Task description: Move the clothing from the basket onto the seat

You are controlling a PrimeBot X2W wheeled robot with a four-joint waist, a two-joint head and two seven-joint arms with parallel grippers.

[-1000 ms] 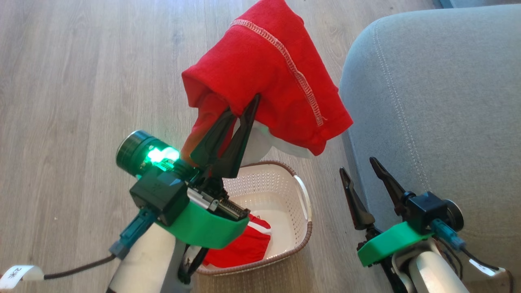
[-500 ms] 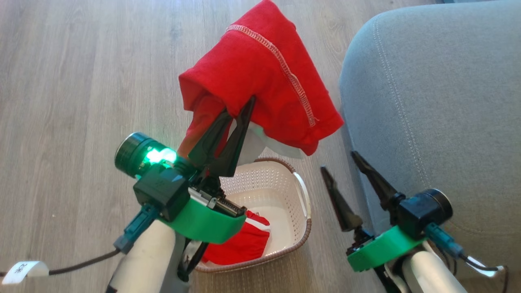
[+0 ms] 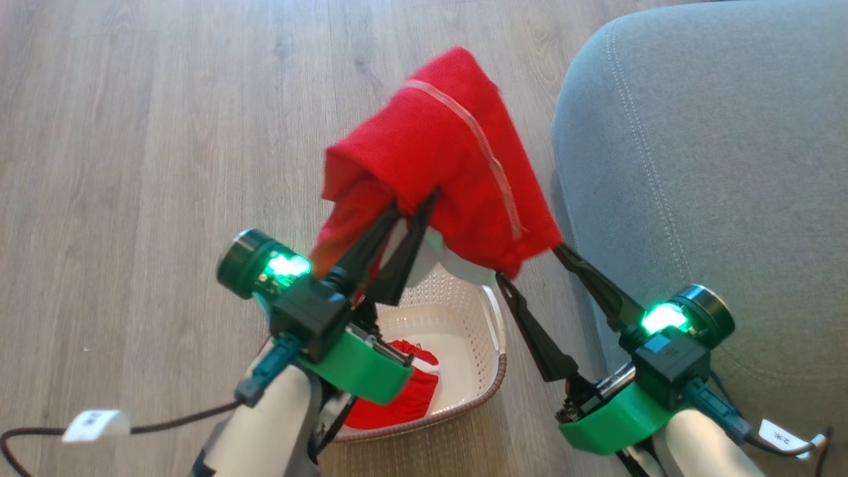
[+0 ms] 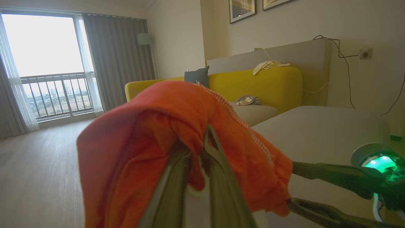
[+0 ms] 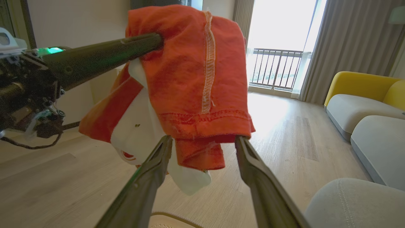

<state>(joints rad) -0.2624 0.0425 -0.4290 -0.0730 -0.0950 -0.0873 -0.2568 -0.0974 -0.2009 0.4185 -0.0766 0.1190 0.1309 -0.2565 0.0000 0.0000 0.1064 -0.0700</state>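
Note:
A red garment with white trim (image 3: 437,165) hangs in the air above the basket (image 3: 487,391), draped over my left gripper (image 3: 417,199), which is shut on its fabric. The left wrist view shows the same cloth (image 4: 152,139) folded over the closed fingers. My right gripper (image 3: 527,262) is open, its tips straddling the garment's lower hem (image 5: 199,139) beside the grey seat (image 3: 715,165). A second red garment (image 3: 397,397) lies in the basket, partly hidden by my left wrist.
Wood floor (image 3: 132,165) spreads left and ahead of the basket. The seat's rounded corner stands just right of the basket. A yellow sofa (image 4: 269,85) and balcony window (image 4: 47,63) lie farther off.
My right gripper has risen and moved left until its open fingers flank the hanging garment's hem. The left gripper and its garment shifted right and slightly lower in view. A green light came on at the right wrist.

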